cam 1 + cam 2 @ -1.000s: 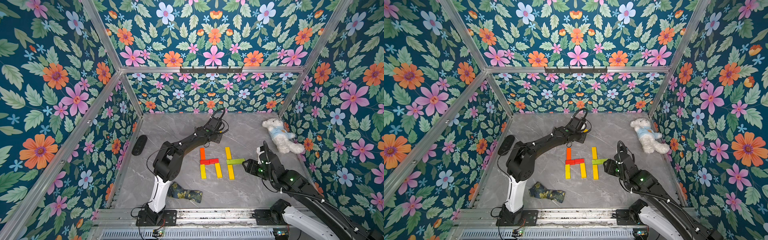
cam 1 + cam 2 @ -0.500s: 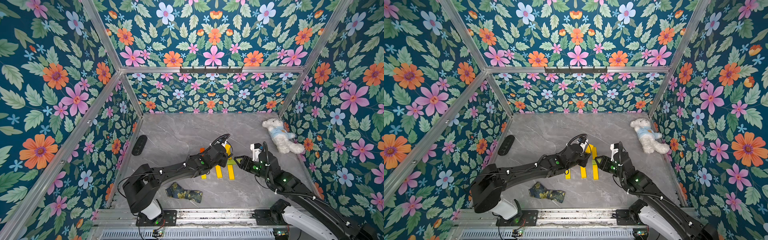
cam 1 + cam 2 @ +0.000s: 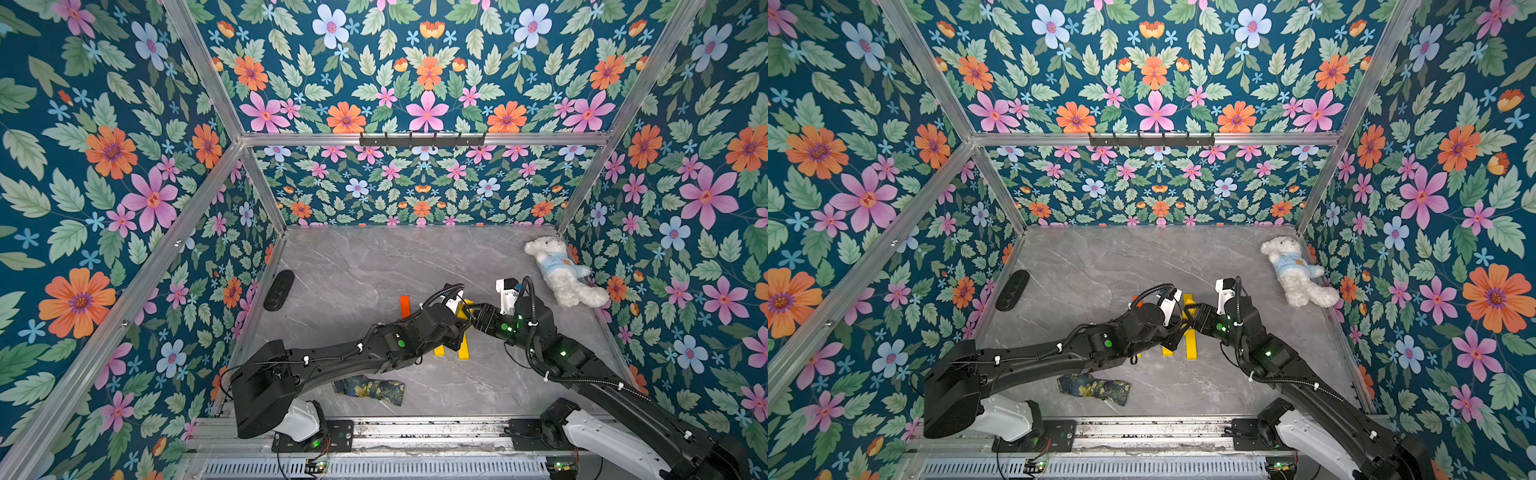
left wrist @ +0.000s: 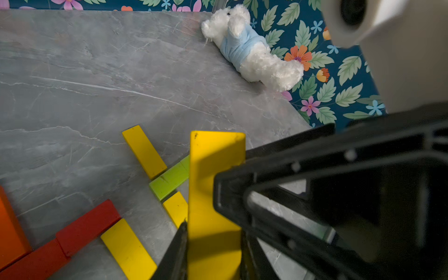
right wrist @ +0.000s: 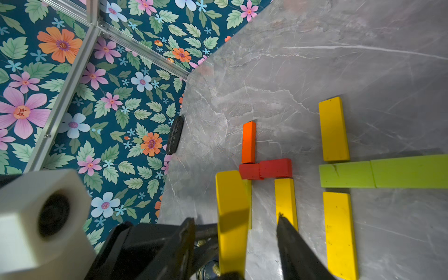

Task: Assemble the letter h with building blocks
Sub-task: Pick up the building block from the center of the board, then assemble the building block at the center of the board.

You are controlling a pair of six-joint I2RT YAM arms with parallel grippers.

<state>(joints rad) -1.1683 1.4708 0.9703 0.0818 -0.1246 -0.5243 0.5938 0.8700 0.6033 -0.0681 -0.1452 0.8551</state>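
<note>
held block: yellow block [image 4: 213,184], lifted off the table [image 4: 97,72], above the laid blocks, between the two arms.
left fingers [image 4: 178,249]: pinching the yellow block across its width, at its near end.
right fingers [image 5: 291,242]: spread, one on each side of the same block. The right wrist view shows table in the gap on one side, so no grip.
key relation: the block sits inside your right fingers' gap. Its long axis runs crosswise to both sets of fingers, which come at it from opposite sides.
nearer arm: both are at the block; only the right has free fingers.
next, judged: close the right fingers squarely before the left lets go. The block likely goes by the green bar [image 5: 383,172].
</note>
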